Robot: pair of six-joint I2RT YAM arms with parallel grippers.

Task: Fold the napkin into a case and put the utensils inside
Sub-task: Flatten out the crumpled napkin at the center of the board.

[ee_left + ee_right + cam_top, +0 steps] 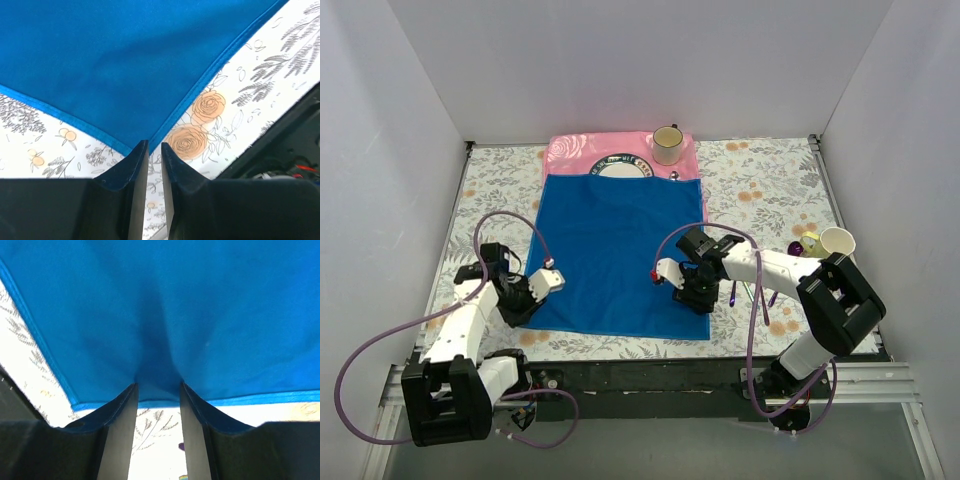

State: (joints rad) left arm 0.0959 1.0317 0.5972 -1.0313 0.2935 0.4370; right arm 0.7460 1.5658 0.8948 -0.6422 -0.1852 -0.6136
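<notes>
The blue napkin [620,250] lies spread flat, its far edge over the pink placemat. My left gripper [530,312] is down at the napkin's near-left corner. In the left wrist view its fingertips [154,145] stand a narrow slit apart, with the cloth's corner [148,148] right at them and the tablecloth showing through the slit. My right gripper [700,298] is open over the napkin's right edge by the near-right corner, and the hem [157,403] runs between its tips [157,385]. Slim iridescent utensils [748,292] lie right of the napkin, mostly hidden by the right arm. No case shows.
A pink rose-patterned placemat [570,152] lies at the back, with a plate [620,165] half under the napkin and a cup [667,145] on it. A tipped paper cup [837,240] lies at the right. White walls close in three sides.
</notes>
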